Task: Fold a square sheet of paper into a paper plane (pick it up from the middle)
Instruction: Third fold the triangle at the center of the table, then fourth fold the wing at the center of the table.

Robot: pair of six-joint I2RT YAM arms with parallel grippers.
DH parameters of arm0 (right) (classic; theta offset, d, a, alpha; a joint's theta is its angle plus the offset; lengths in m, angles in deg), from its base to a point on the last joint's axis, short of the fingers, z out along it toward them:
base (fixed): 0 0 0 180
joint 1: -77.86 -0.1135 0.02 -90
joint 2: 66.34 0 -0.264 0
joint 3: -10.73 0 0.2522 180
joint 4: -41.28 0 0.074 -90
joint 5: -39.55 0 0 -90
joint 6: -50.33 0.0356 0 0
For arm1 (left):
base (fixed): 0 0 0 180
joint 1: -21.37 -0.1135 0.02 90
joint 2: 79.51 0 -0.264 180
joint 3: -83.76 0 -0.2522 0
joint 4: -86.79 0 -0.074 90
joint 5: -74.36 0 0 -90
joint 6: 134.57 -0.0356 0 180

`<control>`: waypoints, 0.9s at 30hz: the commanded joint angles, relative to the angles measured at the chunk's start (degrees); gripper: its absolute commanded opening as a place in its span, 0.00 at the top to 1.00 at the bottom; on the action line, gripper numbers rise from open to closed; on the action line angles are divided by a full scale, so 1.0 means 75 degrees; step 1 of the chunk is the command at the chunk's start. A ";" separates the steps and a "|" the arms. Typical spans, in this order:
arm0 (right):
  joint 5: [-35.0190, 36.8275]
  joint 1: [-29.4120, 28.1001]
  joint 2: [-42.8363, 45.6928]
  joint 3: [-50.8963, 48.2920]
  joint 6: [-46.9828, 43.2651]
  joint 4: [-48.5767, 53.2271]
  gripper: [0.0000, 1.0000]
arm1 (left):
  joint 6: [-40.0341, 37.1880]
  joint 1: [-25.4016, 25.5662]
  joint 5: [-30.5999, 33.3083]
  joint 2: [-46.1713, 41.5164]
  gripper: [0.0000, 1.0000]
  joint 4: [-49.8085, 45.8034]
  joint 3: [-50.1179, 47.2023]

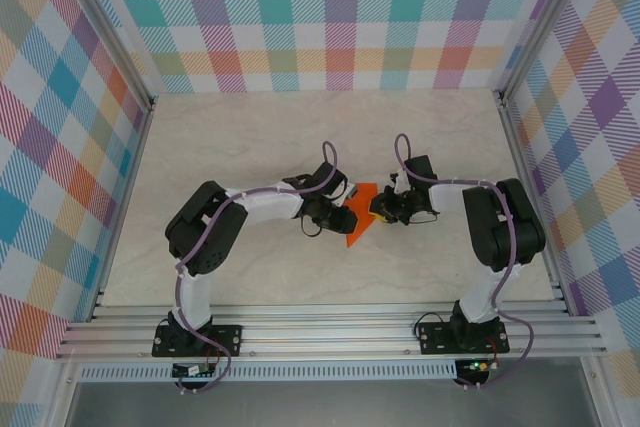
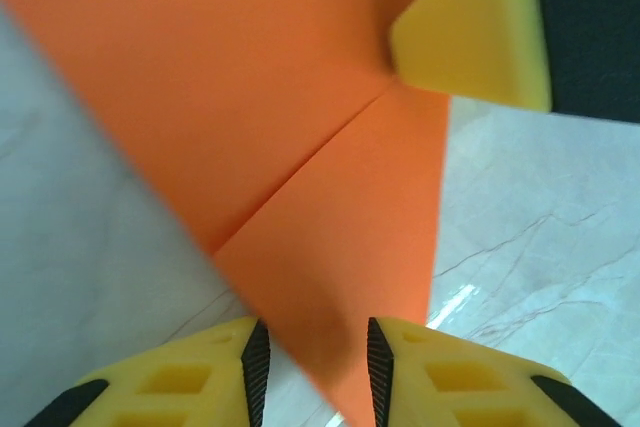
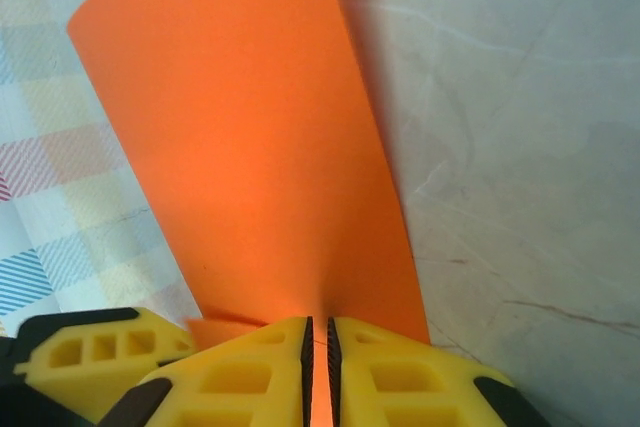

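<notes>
One orange paper [image 3: 250, 147]: right jaws slightly apart at it; left jaws seemingly spread.

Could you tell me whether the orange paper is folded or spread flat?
Folded: the orange paper shows a crease between flaps in the left wrist view and a pointed outline from above.

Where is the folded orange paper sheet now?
In the top view, the folded orange paper sheet is near the table centre; the right fingers are at its right side, the left fingers straddle its corner.
</notes>
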 commanded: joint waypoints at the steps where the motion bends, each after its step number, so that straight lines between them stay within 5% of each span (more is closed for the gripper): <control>1: -0.0078 -0.0003 0.0111 0.0015 -0.0247 0.0497 0.84 | 0.0553 -0.0299 0.0754 -0.0905 0.61 -0.0449 -0.0234; 7: -0.0283 -0.0003 0.0713 0.0303 -0.0361 0.0870 0.78 | 0.1116 -0.0300 0.0872 -0.1649 0.60 -0.0417 -0.0331; 16: 0.0574 0.0042 0.1697 0.0315 -0.0581 0.1692 0.71 | 0.1407 -0.0070 -0.0669 -0.0971 0.87 0.0432 -0.0035; 27: 0.0435 0.0079 0.1799 -0.0236 -0.0516 0.1473 0.59 | 0.1344 -0.0027 -0.0135 -0.0097 0.91 0.0097 0.0382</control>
